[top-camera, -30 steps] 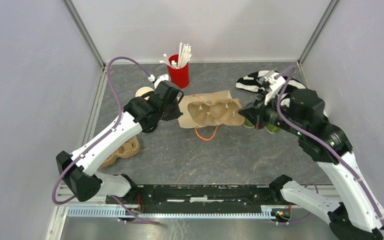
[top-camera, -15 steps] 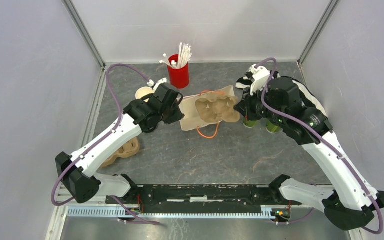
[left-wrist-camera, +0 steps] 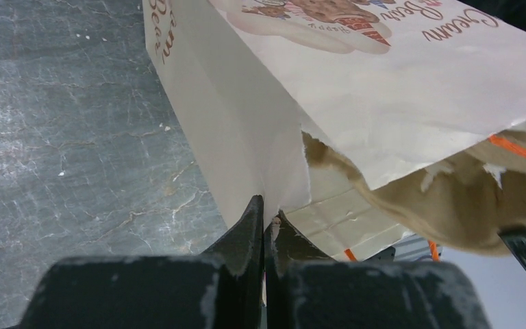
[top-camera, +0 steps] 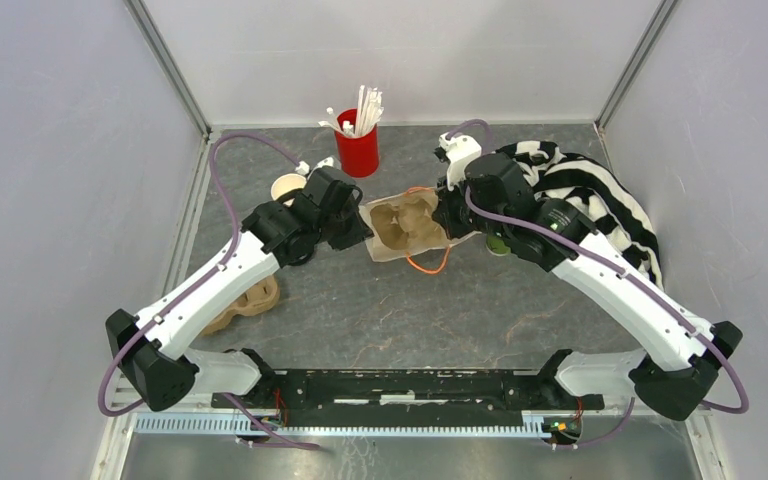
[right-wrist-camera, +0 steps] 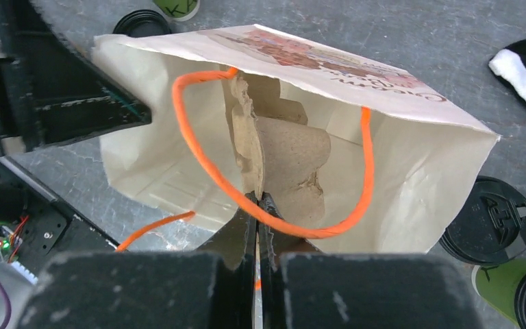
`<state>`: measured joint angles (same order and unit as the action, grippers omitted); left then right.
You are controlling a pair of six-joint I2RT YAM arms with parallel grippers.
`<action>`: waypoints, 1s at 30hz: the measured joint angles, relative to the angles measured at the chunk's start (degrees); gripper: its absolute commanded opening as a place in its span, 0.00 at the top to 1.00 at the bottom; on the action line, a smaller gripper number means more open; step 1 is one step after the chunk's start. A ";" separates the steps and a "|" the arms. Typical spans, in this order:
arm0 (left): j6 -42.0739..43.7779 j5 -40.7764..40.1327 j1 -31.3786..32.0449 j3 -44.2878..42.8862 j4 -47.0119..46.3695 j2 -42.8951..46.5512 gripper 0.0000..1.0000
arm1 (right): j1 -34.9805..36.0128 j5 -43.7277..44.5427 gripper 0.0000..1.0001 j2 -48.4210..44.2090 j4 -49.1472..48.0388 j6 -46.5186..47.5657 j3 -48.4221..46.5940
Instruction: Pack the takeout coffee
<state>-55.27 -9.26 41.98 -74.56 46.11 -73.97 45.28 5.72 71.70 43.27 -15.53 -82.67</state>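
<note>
The left gripper [left-wrist-camera: 266,227] has its two fingers pressed tight together. They pinch the thin edge of the paper bag [left-wrist-camera: 356,103] at its open end. In the left wrist view, the bag fills the upper right of the picture, and you can see a printed drawing and some letters on it.

The right gripper [right-wrist-camera: 259,205] is squeezed tight too. It pinches the rim of the brown cup tray [right-wrist-camera: 291,157]. The tray sits partly inside the open bag, in the middle of the right wrist view. The bag is upright with its mouth facing up toward this gripper. An orange handle [right-wrist-camera: 365,171] loops in front of the tray.

The two coffee cups are outside the bag, standing on the gray table [top-camera: 410,310]. In the right wrist view they are at the lower right. The first coffee cup [right-wrist-camera: 491,219] shows its black lid just beside the bag's corner. The second coffee cup [right-wrist-camera: 503,284] is right next to it, at the frame's edge. From the top view only one green cup peeks out under the right arm. The other is probably hidden by the arm.

Farther out, a red cup [top-camera: 357,152] of white sticks stands at the upper middle. A striped cloth [top-camera: 600,195] lies at the upper right.
</note>
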 measured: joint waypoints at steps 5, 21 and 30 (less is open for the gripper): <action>-0.87 1.62 0.00 -0.02 0.20 0.55 0.98 | 0.00 0.87 1.00 0.72 -2.54 -0.74 1.73; -3.85 5.14 0.00 -1.57 6.69 0.87 0.98 | 0.00 -3.43 1.00 7.63 0.22 -2.47 -2.34; -4.09 4.66 0.00 -3.19 8.26 0.46 0.98 | 0.00 -2.36 0.82 9.88 -2.56 -0.85 -1.20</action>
<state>-59.35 -4.60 41.98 -77.76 54.37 -73.52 45.28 3.36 81.58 40.71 -16.38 -83.88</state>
